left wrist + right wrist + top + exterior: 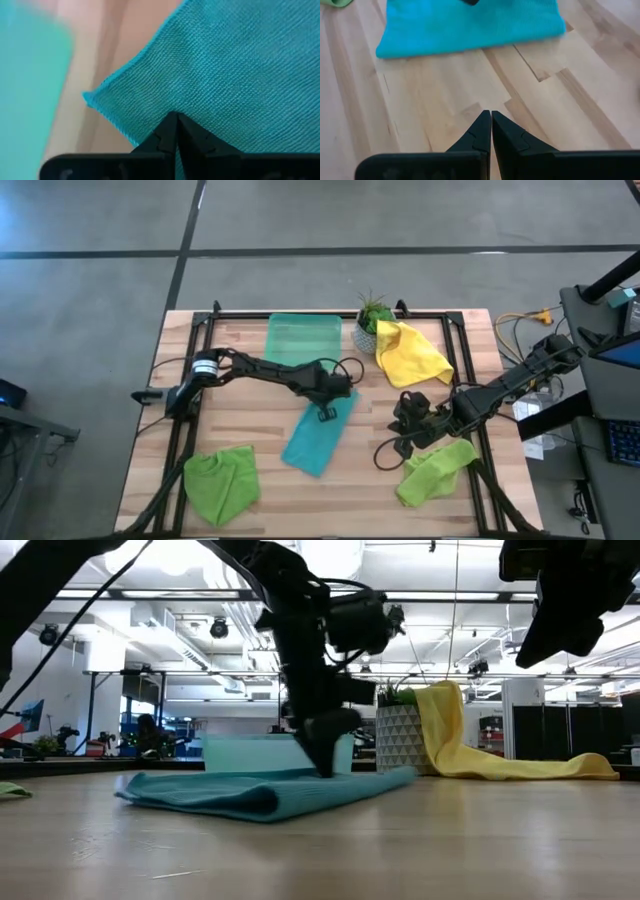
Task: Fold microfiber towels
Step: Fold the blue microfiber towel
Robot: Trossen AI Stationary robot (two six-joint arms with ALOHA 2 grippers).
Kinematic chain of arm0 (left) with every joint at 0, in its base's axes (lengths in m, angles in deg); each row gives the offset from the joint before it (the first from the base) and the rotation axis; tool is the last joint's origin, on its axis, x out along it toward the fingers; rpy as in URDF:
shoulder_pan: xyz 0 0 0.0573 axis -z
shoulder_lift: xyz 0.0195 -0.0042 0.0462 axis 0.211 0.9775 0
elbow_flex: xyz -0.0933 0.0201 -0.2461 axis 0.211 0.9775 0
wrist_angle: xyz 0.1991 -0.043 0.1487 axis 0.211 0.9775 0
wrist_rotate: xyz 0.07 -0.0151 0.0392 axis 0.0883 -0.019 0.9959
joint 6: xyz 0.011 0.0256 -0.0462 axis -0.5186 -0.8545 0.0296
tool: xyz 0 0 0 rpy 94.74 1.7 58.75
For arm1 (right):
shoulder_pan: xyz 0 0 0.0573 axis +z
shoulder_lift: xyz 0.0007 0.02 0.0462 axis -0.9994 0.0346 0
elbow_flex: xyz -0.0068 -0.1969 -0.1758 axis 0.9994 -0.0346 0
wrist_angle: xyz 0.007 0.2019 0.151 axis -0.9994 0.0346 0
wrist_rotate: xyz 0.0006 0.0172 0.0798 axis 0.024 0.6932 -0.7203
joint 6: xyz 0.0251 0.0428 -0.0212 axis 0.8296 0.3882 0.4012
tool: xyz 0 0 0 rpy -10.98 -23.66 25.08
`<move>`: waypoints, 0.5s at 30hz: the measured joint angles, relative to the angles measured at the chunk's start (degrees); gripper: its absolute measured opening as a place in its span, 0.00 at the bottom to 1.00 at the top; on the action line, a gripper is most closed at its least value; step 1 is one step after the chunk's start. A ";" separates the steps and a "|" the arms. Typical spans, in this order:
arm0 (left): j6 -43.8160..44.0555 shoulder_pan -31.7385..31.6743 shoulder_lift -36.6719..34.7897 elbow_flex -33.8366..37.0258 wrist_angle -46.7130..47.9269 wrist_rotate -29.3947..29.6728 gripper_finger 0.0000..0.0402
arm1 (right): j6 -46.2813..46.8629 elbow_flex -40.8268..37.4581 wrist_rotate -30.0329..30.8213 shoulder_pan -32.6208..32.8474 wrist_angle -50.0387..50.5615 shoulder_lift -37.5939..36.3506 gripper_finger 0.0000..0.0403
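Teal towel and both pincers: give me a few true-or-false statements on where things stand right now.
1. The left pincer is shut, its tip down on the teal towel. True.
2. The right pincer is holding a lime green towel. False: it is shut on nothing, above bare wood of the table.
3. The yellow towel lies in the green tray. False: it drapes against the potted plant, beside the green tray.
4. Two lime green towels lie near the table's front edge, one front-left, one front-right. True.

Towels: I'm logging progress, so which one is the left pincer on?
The teal towel at mid-table: the shut left pincer presses on it. The yellow and two green ones lie apart.
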 joint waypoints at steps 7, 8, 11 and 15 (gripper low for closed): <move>1.36 1.05 -0.29 -0.67 13.17 0.22 0.00 | -3.15 0.00 2.19 -0.47 0.07 0.00 0.02; 1.36 1.33 -0.49 -0.70 14.89 -0.02 0.00 | -3.45 -0.02 2.39 -0.63 0.07 0.00 0.02; 1.31 2.07 -1.17 -0.60 19.18 -1.04 0.00 | -3.73 -0.04 3.33 -1.10 0.04 0.00 0.02; 1.08 2.64 -2.98 -0.28 22.39 0.88 0.00 | -3.06 -0.04 5.31 -1.64 -0.08 0.02 0.02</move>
